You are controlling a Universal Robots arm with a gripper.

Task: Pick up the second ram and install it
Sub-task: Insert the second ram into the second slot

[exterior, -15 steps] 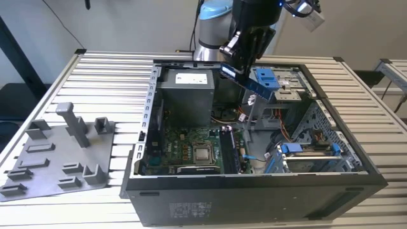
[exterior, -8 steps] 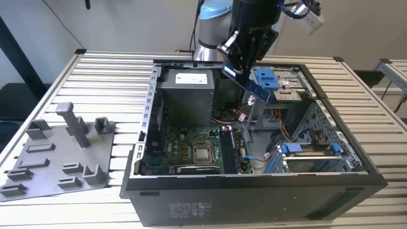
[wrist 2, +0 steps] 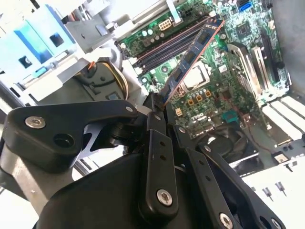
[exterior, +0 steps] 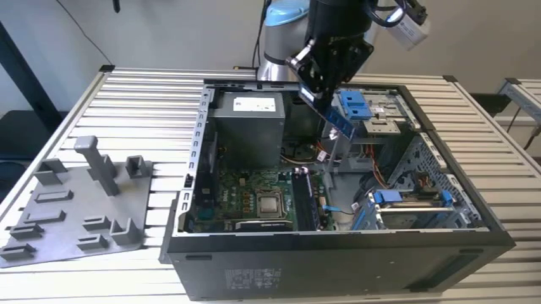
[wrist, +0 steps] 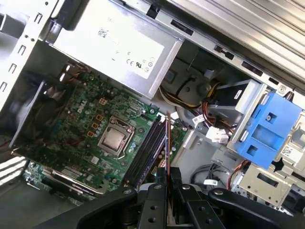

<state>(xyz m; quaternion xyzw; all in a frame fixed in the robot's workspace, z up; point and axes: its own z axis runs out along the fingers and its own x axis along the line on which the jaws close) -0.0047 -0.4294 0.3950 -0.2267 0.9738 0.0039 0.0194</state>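
The second ram (exterior: 339, 120) is a long thin dark stick with small chips, hanging tilted over the open computer case (exterior: 338, 244). My gripper (exterior: 315, 95) is shut on its upper end. In the second wrist view the second ram (wrist 2: 195, 52) slants out from the gripper (wrist 2: 159, 107) above the motherboard. In the first wrist view the second ram (wrist: 168, 138) is seen edge-on, rising from the gripper (wrist: 167, 175), close beside the long black memory slots (wrist: 145, 148). Those memory slots (exterior: 306, 199) lie well below the stick, right of the processor socket (exterior: 270, 204).
Inside the case stand a grey power supply (exterior: 249, 120), blue drive brackets (exterior: 355, 104) and cable bundles (wrist: 209, 119). A grey tray (exterior: 50, 244) with an upright post (exterior: 97, 161) lies on the slatted table at the exterior view's left.
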